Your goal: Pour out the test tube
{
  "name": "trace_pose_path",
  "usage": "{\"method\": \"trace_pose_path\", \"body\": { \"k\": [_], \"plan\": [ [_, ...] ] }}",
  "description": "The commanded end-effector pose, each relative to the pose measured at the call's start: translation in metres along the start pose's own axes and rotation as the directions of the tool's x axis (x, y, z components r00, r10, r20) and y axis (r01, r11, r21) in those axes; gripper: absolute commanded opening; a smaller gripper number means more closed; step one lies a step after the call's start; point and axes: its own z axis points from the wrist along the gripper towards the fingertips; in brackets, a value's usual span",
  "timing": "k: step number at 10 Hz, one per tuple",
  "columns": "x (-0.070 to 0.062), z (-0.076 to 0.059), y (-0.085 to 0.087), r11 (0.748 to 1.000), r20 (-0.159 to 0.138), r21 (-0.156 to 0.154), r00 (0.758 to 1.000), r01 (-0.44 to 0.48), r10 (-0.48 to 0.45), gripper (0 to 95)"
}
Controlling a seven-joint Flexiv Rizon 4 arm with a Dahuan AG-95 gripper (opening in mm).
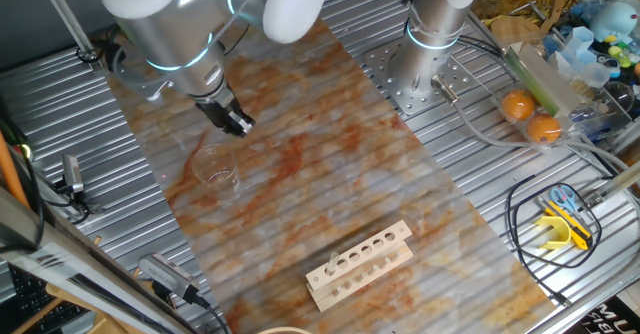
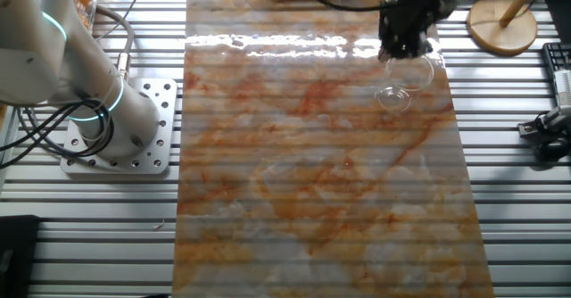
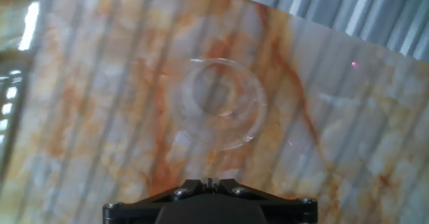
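I can find the test tube in one fixed view. It is thin, clear glass, and it is not held in the gripper [image 1: 237, 123]. The wooden rack [image 1: 360, 265] has a row of holes, and the tube is standing in one near the left end.

The gripper hangs just above the beaker [image 1: 216, 165], a wide clear glass cup that stands upright on the marble mat [image 1: 330, 174]. In the hand view, the round mouth of the beaker [image 3: 218, 102] sits right ahead of the hand, near the middle of the picture. In the other fixed view, the dark gripper [image 2: 408, 32] is just over the rim of the beaker [image 2: 406, 82]. The fingers look close together, and they are closed on nothing at all.

My guess is that the pouring step is not under way. The hand is lined up over the beaker, which is the place where the pour would go.

Once the tube is in the hand, the next move is to tip the wrist slowly so the open end points down into the beaker. The hand should stay over the wide mouth. The hold must be firm, since thin glass can slip or break.

The rack lies far from the beaker, near the other end of the mat.
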Motion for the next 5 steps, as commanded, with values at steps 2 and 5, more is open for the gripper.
{"method": "trace_pose_path", "body": {
  "k": [2,5],
  "plan": [
    [-0.011,-0.013,0.046,0.998,0.011,0.009,0.998,0.057,-0.057,0.0],
    [-0.02,-0.014,0.077,0.997,0.011,0.01,0.997,0.077,-0.077,0.0]
  ]
}}
